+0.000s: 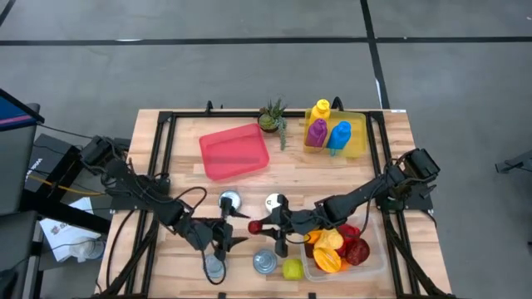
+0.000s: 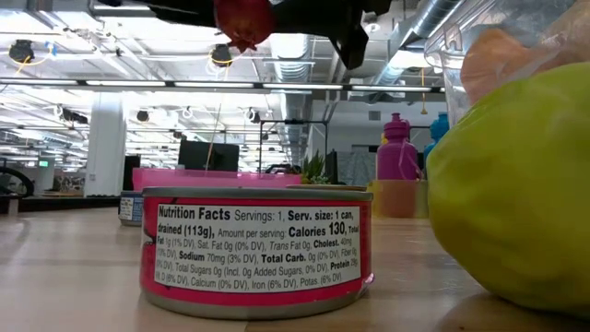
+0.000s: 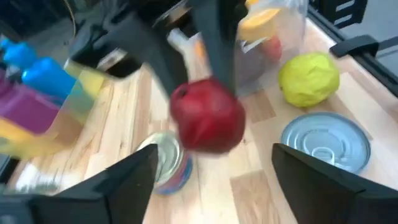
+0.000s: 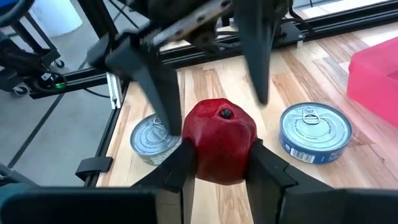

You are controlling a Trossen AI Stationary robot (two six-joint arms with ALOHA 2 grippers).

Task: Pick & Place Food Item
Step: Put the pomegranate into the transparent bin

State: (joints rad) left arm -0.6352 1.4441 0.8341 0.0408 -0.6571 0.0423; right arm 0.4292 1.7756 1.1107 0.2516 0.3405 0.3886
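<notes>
Red and round, the pomegranate (image 4: 219, 142) hung above the table's near middle, pinched between the two fingers of the right gripper (image 1: 259, 225). The left gripper (image 1: 226, 234) faced it from the other side with fingers spread wide, one (image 3: 106, 180) on each flank of the fruit and neither touching it. In the low view the fruit (image 2: 243, 20) sat at the upper edge, clear of the wood.

Nearest the front edge stood two cans: one (image 1: 214, 266) below the left gripper and one (image 1: 264, 262) with a pink nutrition label (image 2: 256, 251), just beside a yellow-green fruit (image 1: 292, 268). That fruit touched a clear tub (image 1: 376, 257) holding orange and red fruit, which lay under the right arm.

Behind the grippers stood two further cans, one (image 1: 229, 200) left of centre and one (image 1: 274, 202) just right of it; the blue-sided one showed beside the pomegranate in the right wrist view.

Farther back lay a pink tray (image 1: 235, 151). A small potted plant (image 1: 271, 118) stood at the far edge, and beside it a yellow bin (image 1: 359, 137) held yellow, purple and blue bottles.
</notes>
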